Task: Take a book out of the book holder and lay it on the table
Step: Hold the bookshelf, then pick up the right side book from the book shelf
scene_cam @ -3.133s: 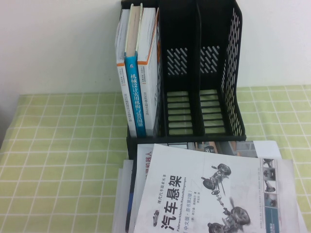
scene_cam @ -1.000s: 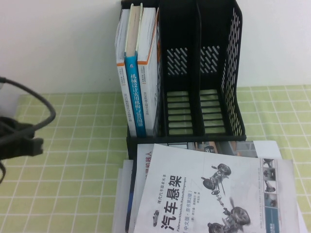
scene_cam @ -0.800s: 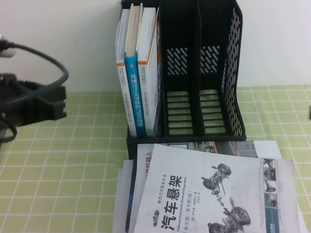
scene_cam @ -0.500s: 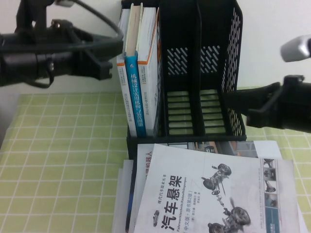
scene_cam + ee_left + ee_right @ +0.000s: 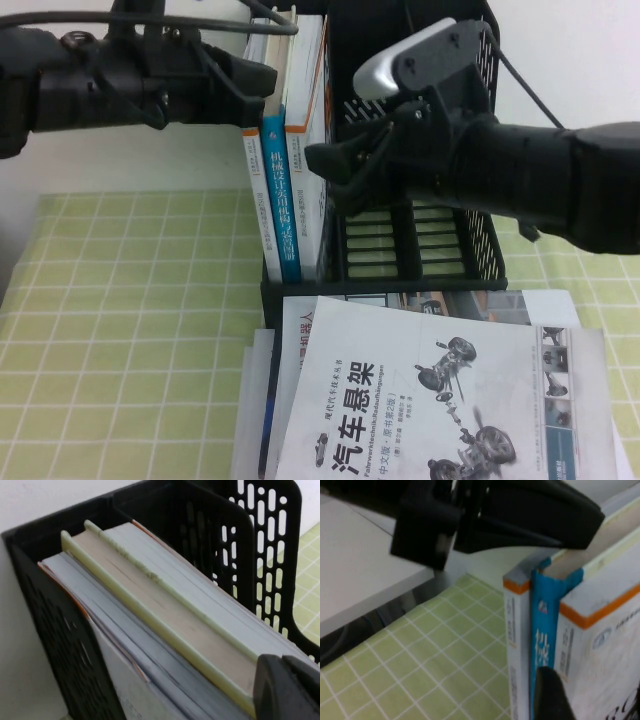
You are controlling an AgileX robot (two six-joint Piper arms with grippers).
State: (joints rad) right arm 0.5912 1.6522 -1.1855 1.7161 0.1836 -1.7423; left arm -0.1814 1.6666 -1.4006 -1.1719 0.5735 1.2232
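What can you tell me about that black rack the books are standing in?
The book holder is a tall black plastic rack with three slots, slatted back and perforated sides, upright on the table. Three books fill its leftmost slot; the others are empty. The left end effector hovers at the books' tops; the right end effector is before the middle slot.

Three books (image 5: pixel 165 630) upright in the book holder (image 5: pixel 235 545).

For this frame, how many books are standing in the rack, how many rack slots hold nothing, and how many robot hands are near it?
Books upright in the book holder: 3 (orange-spined book, blue-spined book, the book)
Empty slots: 2
Hands at the rack: 2 (left hand at the book tops, right hand beside the book)
Total: 7
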